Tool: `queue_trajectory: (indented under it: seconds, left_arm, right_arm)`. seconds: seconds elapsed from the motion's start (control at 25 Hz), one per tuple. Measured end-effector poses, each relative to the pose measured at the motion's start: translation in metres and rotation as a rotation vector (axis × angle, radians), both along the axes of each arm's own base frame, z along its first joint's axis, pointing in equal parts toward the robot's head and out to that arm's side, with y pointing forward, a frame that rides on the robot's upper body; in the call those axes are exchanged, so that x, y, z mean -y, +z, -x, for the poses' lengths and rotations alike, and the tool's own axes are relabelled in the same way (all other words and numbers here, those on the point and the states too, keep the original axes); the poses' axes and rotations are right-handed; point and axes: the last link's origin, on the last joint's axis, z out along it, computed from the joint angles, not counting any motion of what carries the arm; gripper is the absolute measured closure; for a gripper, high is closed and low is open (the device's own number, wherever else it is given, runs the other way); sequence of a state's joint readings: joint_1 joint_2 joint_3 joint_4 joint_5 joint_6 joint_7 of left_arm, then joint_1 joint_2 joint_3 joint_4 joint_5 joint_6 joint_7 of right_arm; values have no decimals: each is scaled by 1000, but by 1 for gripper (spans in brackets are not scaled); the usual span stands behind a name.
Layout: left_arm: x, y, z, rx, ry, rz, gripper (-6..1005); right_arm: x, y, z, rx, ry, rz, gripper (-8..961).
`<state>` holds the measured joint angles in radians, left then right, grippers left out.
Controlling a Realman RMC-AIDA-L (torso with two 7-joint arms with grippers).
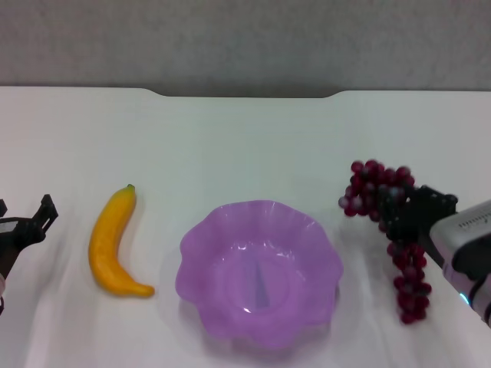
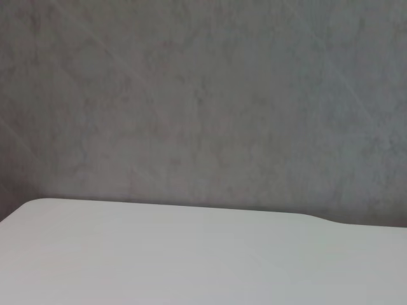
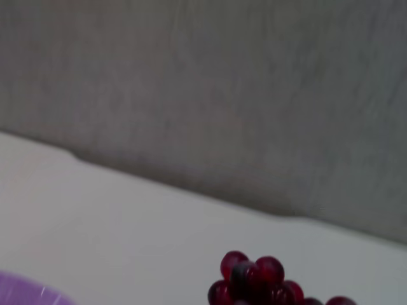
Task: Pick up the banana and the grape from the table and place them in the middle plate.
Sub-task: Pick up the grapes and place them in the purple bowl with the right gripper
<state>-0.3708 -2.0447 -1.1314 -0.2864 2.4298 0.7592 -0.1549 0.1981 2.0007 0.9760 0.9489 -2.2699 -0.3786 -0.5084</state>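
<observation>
The yellow-orange banana [image 1: 111,245] lies on the white table [image 1: 245,146], left of the purple scalloped middle plate [image 1: 201,239], which is empty. The dark red grape bunch [image 1: 376,184] hangs in the air right of the plate. My right gripper [image 1: 418,218] holds the bunch up by its middle and hides part of it. The right wrist view shows the far end of the bunch [image 3: 254,279] and a bit of the plate rim [image 3: 25,293]. My left gripper [image 1: 27,218] is open and empty at the left edge, left of the banana.
The table's far edge has a notch [image 1: 245,93] with a grey wall behind it. The left wrist view shows only bare tabletop [image 2: 191,254] and wall. Bare table lies beyond the plate and between the fruit and the plate.
</observation>
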Motion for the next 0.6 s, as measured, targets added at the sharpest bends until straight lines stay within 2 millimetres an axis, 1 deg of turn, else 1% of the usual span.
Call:
queue_trajectory:
  seconds: [0.16, 0.24, 0.36, 0.48, 0.6]
  left_arm:
    - [1, 0, 1, 0, 2, 0, 166]
    - [1, 0, 1, 0, 3, 0, 166]
    - [1, 0, 1, -1, 2, 1, 166]
    - [1, -1, 0, -3, 0, 4, 165]
    - [1, -1, 1, -3, 1, 5, 165]
  right_arm:
    - [11, 7, 10, -5, 99, -102, 645]
    - [12, 9, 16, -13, 131, -123, 647]
    - [12, 10, 31, -33, 173, -133, 651]
    - [15, 13, 47, -47, 218, -133, 652]
    - [18, 15, 69, -49, 261, -95, 653]
